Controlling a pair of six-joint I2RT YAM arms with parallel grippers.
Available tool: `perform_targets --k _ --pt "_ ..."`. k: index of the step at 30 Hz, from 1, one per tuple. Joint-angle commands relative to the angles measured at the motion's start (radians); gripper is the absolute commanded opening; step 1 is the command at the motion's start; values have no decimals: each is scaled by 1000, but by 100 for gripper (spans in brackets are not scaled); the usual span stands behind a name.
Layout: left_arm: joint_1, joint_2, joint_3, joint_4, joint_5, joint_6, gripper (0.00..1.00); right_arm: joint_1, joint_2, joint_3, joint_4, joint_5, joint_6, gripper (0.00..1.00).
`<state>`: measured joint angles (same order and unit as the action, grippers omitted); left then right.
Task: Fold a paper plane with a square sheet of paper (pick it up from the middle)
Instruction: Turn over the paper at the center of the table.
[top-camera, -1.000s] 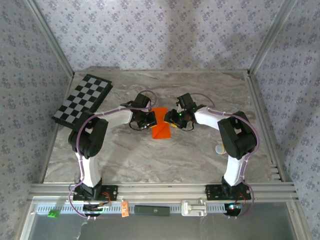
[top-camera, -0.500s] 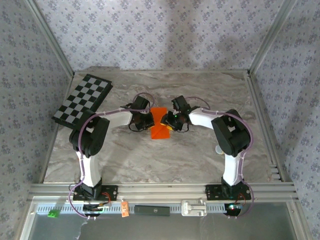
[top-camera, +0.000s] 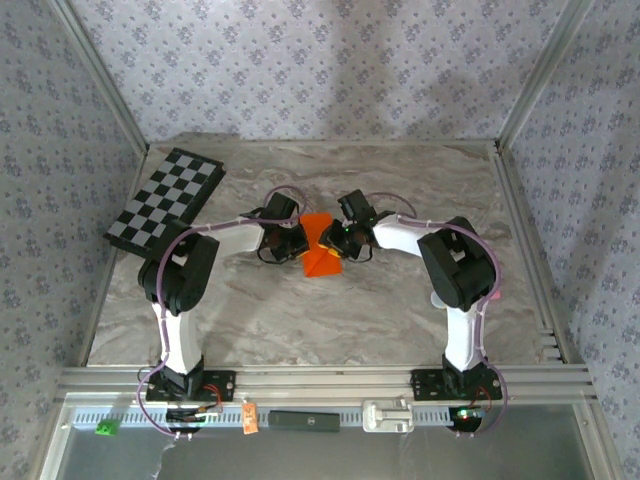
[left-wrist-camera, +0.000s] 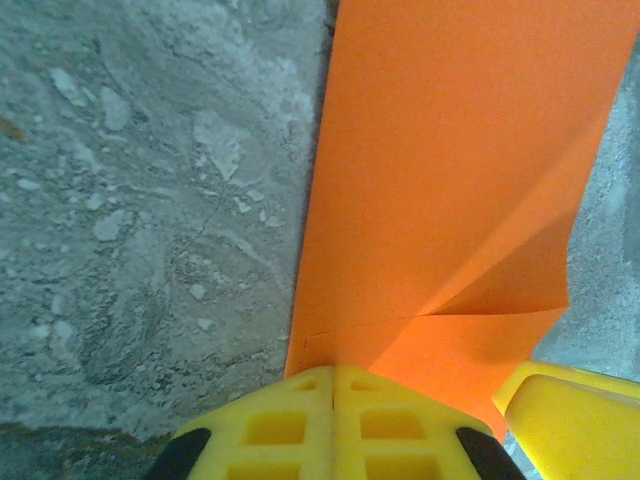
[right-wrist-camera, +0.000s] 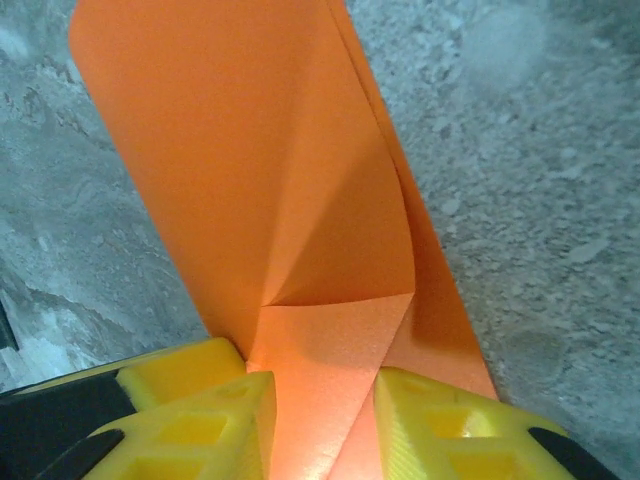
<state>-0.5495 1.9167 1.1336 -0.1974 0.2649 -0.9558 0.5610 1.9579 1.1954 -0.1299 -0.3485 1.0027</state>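
Note:
The square sheet of paper (top-camera: 320, 262) is bright orange and partly folded, lying mid-table between both grippers. In the left wrist view the paper (left-wrist-camera: 450, 170) lies flat on the marble with a creased flap near my fingers. My left gripper (left-wrist-camera: 334, 375) is shut, its tips pressed on the paper's near edge; from above the left gripper (top-camera: 297, 243) sits at the paper's left side. My right gripper (right-wrist-camera: 320, 400) is open, its fingers (right-wrist-camera: 200, 420) straddling a raised folded flap of the paper (right-wrist-camera: 250, 170). From above the right gripper (top-camera: 335, 240) sits over the paper's right side.
A black-and-white checkerboard (top-camera: 165, 198) lies at the table's far left. Patterned walls and metal posts enclose the table (top-camera: 300, 320). One finger of the right gripper (left-wrist-camera: 570, 420) shows at the lower right of the left wrist view.
The right gripper has moved left onto the paper with its jaws narrowing. The paper's right part has lifted into a fold. The left gripper has stayed put.

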Motion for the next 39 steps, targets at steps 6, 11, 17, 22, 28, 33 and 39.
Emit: perform_targets --k 6,11,17,22,28,33,39 --pt "0 6 -48 -29 -16 -22 0 5 13 10 34 -17 31 31" --pt "1 5 -54 -26 -17 -26 0 5 -5 -43 104 -29 34 29" --pt "0 -5 -61 -20 -16 -28 0 20 3 -46 111 -36 12 25" --pt "9 -42 -70 2 5 -13 1 25 7 -46 109 -23 -13 20" --pt "42 -117 -48 0 41 33 12 19 6 -40 96 -19 -38 12" --pt "108 -228 -83 4 55 38 31 16 -19 -26 99 -22 -93 8" --pt "211 -381 -185 73 145 23 62 -2 -64 35 110 -59 -193 7"
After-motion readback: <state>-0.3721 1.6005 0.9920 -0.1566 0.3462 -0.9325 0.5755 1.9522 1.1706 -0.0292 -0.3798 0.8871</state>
